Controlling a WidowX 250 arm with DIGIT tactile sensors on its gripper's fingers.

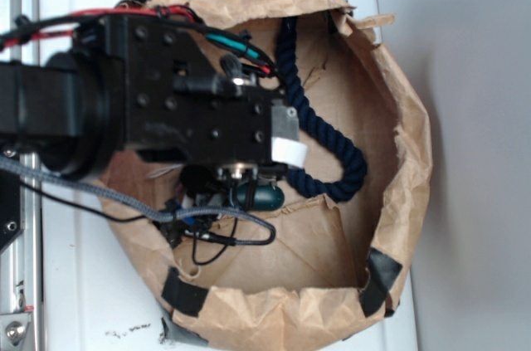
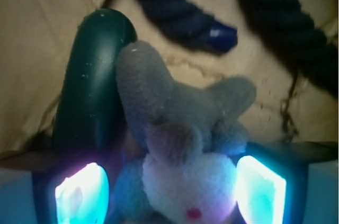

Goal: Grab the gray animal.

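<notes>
One gray animal (image 2: 183, 144) fills the lower middle of the wrist view: a fuzzy plush with a white patch bearing a small pink mark at the bottom, and gray limbs or ears reaching up and to the right. It sits between the two glowing fingers (image 2: 82, 195), one at each lower corner of that view, lit blue-white and pink. The plush looks to touch or nearly touch both pads, so the fingers appear to be pinching it, though the blur and glare keep the contact from being certain. The gripper (image 2: 170, 192) is low over the paper.

Just beside the toy on its left lies a dark green capsule (image 2: 90, 86), smooth and oblong, pressed against the animal's raised gray limb and running down toward the left pad. Above both, a navy rope (image 2: 175, 12) crosses the tan paper, one end capped in bright blue, another thick strand passing at the upper right.

In the exterior view the black arm (image 1: 166, 94) reaches from the left into a brown paper-lined basket (image 1: 398, 143), hiding the toy. The green capsule (image 1: 264, 195) peeks out beneath the arm, and the rope (image 1: 328, 148) curves along the basket's middle. The basket rests on a white worktop (image 1: 75, 285).
</notes>
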